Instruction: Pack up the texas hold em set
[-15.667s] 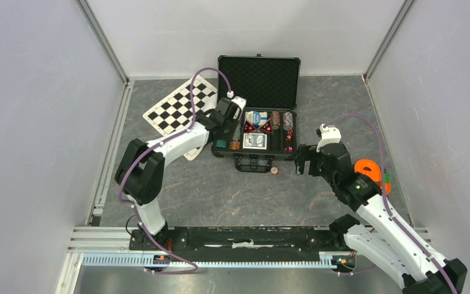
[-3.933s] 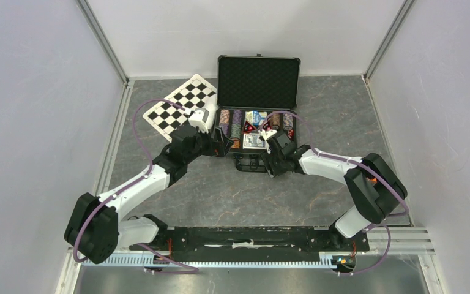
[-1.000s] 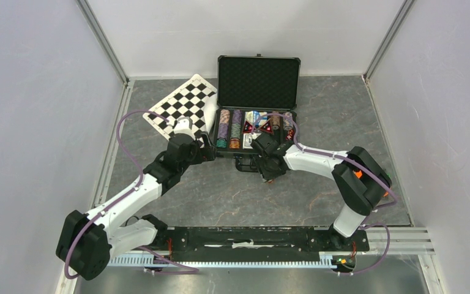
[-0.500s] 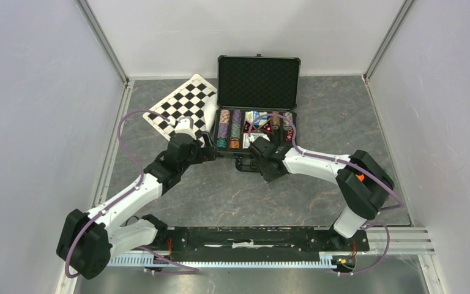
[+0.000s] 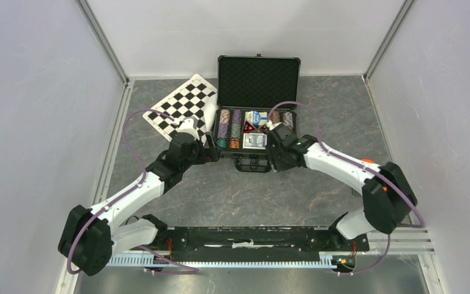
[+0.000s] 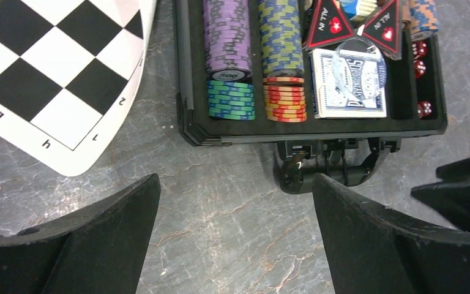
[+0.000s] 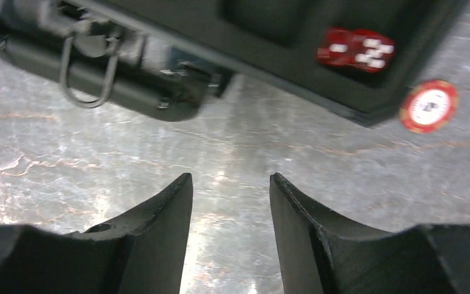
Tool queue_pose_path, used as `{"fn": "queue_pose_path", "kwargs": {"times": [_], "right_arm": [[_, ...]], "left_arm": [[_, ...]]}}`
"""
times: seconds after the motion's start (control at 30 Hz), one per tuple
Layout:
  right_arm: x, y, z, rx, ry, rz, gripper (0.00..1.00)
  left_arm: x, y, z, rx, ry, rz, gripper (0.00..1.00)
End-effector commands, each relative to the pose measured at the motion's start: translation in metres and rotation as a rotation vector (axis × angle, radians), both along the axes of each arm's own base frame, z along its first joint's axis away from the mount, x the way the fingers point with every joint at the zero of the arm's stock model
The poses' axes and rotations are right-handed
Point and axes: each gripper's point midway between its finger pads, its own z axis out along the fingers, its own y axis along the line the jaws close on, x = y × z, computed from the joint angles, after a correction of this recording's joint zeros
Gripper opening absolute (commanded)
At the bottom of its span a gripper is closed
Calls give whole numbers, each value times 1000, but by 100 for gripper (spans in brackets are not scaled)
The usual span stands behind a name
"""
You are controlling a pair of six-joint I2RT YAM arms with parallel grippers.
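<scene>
Evidently gathering strays, the right gripper (image 7: 229, 184), half-spread and empty, must shift onto the red chip (image 7: 429, 106) beside the case (image 7: 269, 37); the left gripper (image 6: 235, 184) hangs spread wide.

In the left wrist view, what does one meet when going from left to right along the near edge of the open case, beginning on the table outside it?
checkered board → green and blue chips → red and orange chips → blue card deck → red die

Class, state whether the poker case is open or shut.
Open: the black case has its lid raised, poker chips and card deck exposed.
</scene>
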Motion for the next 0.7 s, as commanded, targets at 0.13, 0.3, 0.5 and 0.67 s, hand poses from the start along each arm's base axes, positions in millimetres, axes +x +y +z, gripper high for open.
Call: {"fn": "queue_pose_path", "kwargs": {"times": [0.13,0.3,0.5,0.67], "right_arm": [[10,-64,21,37,-55,-148,57],[13,-104,25,28,-85,-279,62],[28,-133,13,36,-86,-426,79],[52,-146,5,14,-59,-523,79]], "left_arm": [[7,-10,15,-50,-68,-38,100],[7,-9,18,-50,-75,-33,100],[5,-6,23,-59,-98,-28,100],[6,-5,23,-62,-111,-18,100]]}}
